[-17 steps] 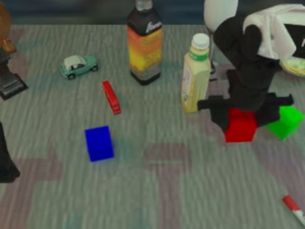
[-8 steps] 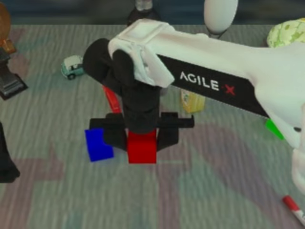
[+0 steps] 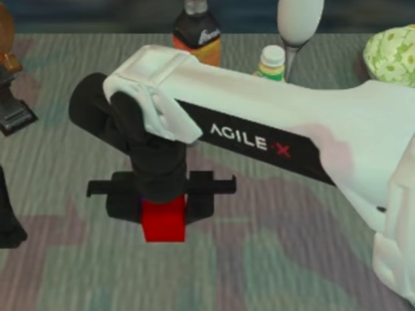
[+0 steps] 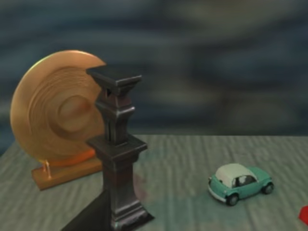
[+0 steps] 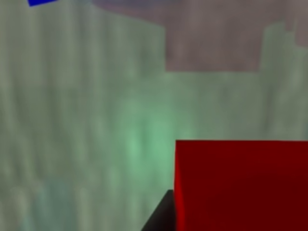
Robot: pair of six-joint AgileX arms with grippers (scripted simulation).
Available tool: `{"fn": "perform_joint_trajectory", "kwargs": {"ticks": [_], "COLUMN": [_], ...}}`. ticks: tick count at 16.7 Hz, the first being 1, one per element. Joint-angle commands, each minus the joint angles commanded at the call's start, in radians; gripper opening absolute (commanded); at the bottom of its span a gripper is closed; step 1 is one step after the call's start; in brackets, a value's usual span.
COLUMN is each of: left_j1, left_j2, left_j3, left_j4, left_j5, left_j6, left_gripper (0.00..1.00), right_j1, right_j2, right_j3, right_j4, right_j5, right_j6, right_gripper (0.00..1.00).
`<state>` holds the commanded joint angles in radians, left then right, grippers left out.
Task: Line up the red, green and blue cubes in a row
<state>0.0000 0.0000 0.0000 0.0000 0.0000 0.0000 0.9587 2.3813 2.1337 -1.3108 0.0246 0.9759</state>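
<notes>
The right pincer [image 3: 163,197] grips the red cube [image 3: 164,219] over the table's left; lowering blind could knock the hidden blue cube [image 5: 42,2].

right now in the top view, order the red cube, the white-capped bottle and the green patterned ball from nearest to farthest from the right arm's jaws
1. red cube: held in the right gripper, left of the table's centre.
2. white-capped bottle: toward the back, its top showing over the right arm.
3. green patterned ball: far back right corner.
</notes>
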Motion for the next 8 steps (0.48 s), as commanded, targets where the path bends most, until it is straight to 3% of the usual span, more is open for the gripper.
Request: {"fn": "perform_joint_trajectory", "kwargs": {"ticks": [8], "left_j1": [0.000], "left_j2": [0.000], "left_j3": [0.000], "left_j4": [0.000], "left_j5": [0.000], "left_j6": [0.000], "left_gripper": [1.00], "right_j1": [0.002], "right_j2": [0.043], "right_j3": [-0.174], "right_j4": [0.217], "right_j5": [0.002], "right_j6": [0.001], "right_gripper": [0.00]}}
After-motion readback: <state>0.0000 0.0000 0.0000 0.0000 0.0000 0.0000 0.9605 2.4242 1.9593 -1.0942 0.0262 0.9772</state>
